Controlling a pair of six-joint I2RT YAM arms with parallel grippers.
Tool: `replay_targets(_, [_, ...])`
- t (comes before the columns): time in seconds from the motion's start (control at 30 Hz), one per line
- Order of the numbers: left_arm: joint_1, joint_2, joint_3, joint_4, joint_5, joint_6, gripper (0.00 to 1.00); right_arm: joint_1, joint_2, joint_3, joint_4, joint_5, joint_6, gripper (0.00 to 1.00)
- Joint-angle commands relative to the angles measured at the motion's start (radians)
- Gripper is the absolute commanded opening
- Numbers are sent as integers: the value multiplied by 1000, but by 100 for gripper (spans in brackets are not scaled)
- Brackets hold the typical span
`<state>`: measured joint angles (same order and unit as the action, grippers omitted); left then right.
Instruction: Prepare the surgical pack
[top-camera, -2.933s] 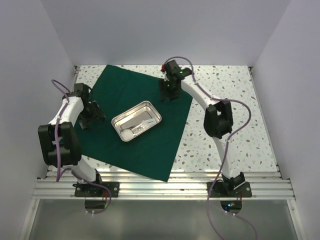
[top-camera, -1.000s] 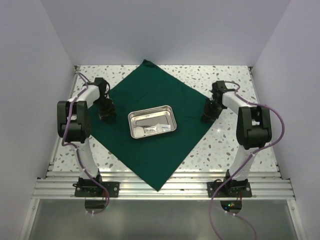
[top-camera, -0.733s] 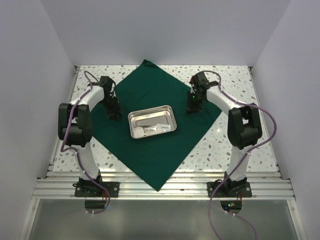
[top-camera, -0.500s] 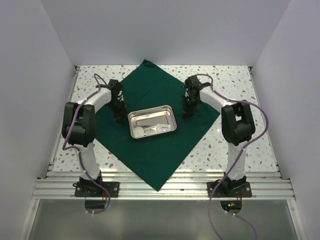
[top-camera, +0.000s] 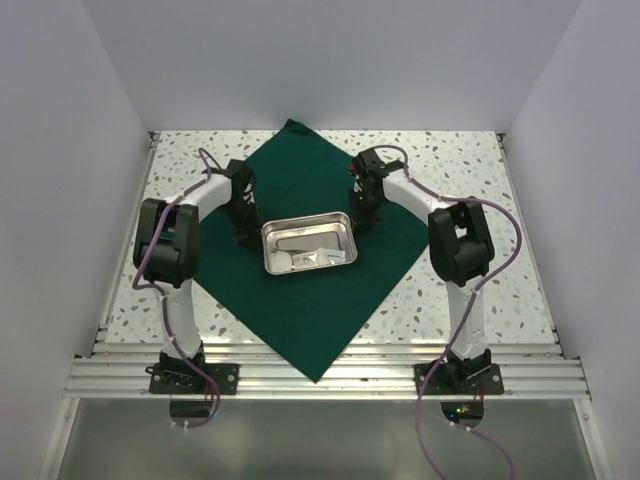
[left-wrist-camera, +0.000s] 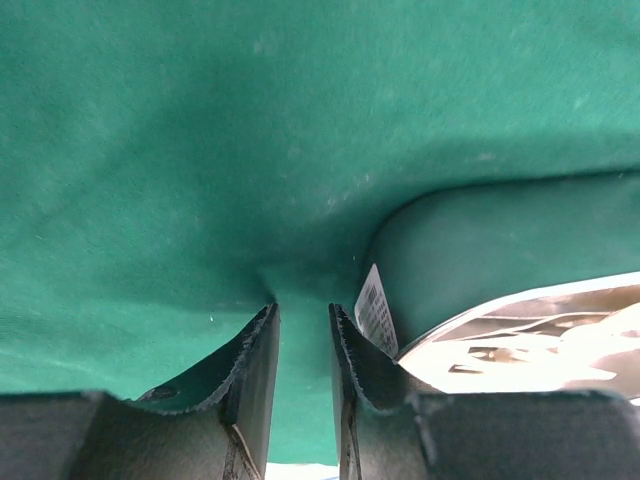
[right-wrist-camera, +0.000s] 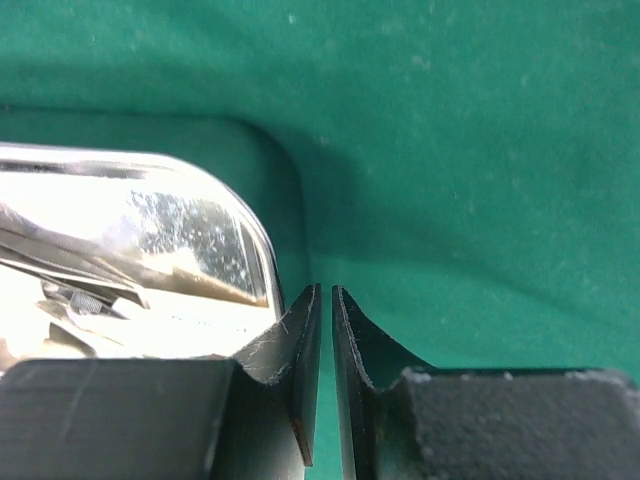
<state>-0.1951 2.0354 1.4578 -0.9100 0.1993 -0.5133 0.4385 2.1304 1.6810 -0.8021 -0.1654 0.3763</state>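
The dark green cloth (top-camera: 310, 190) lies flat as a diamond on the speckled table. The shiny steel tray (top-camera: 308, 246) sits at its middle and holds thin metal instruments (top-camera: 296, 240) and white gauze (top-camera: 322, 258). My left gripper (top-camera: 243, 236) is low over the cloth, just off the tray's left end. In the left wrist view (left-wrist-camera: 302, 308) its jaws stand a narrow gap apart, empty, with the tray (left-wrist-camera: 520, 340) beside them. My right gripper (top-camera: 362, 218) is at the tray's far right corner. In the right wrist view (right-wrist-camera: 325, 290) it is shut beside the tray (right-wrist-camera: 120, 260).
A white barcode label (left-wrist-camera: 376, 308) is stuck on the tray's outer wall. Bare speckled table (top-camera: 470, 200) surrounds the cloth. White walls close in the back and both sides. The metal rail (top-camera: 320, 375) with the arm bases runs along the near edge.
The cloth was turned into a diamond with the tray straightened. Both grippers then slid inward from the cloth's left and right corners to the ends of the tray. The tray shifted slightly right.
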Motion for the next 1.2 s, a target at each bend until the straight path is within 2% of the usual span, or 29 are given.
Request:
replay_targets(0.0, [-6, 14, 64, 16, 19, -37, 31, 25, 26, 81, -9, -55, 18, 15])
replay_targets(0.43, [66, 22, 90, 17, 20, -50, 32, 45, 120, 240, -36, -98, 19, 15])
replay_targets(0.97, [68, 97, 245, -3, 63, -65, 32, 60, 201, 391, -68, -118, 35, 15])
replay_targets(1.17, [68, 114, 259, -4, 69, -70, 32, 62, 246, 477, -89, -114, 44, 15])
